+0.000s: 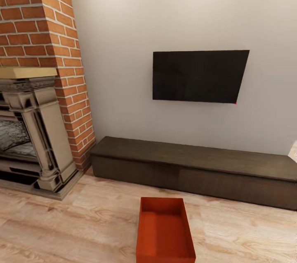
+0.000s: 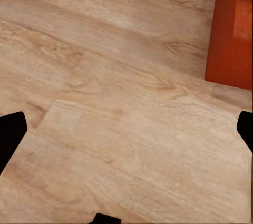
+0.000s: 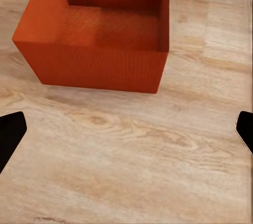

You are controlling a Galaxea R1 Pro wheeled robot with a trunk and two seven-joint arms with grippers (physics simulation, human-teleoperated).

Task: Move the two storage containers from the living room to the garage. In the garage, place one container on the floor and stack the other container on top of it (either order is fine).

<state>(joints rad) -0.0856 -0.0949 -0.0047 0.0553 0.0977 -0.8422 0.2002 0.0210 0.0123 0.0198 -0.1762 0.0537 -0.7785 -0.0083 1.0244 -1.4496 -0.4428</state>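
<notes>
The robot is in the living room, facing a beige wall with a brick fireplace to the left of the wall TV and a dark low cabinet below that TV. On the light wood-plank floor, in front of the cabinet, sits one red-orange storage container, empty and upright, not yet lifted. The left claw and right claw each hang above the planks beside the container, fingers spread wide, holding nothing. By my judgement the task has barely begun: nothing is carried, and the garage run and stacking remain.
</notes>
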